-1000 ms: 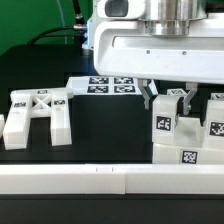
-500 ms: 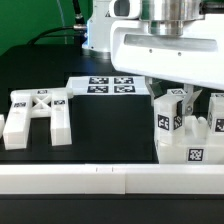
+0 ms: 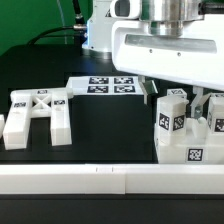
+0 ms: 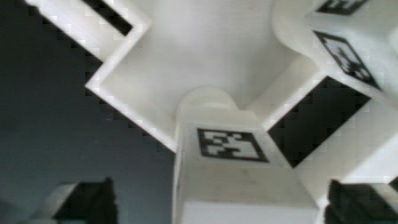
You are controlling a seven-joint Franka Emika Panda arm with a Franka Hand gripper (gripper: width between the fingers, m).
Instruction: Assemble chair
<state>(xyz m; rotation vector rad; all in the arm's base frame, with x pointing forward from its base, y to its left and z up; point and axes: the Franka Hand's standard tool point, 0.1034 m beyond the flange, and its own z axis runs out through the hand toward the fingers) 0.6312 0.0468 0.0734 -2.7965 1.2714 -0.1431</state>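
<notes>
The partly built chair stands at the exterior view's right: a white seat block with tagged upright pieces on it. One upright tagged leg sits between my gripper's fingers. My gripper hangs straight over it, open, with the dark fingertips standing off the leg's sides. A gap shows on one side; the other pad is close to the leg. The H-shaped piece lies flat at the exterior view's left, apart from the gripper.
The marker board lies flat at the back middle. A long white rail runs along the front edge. Black table surface lies between the H-shaped piece and the chair.
The jaws have spread apart and let go of the upright leg, which stays standing on the seat block. Before that, the hand turned.
</notes>
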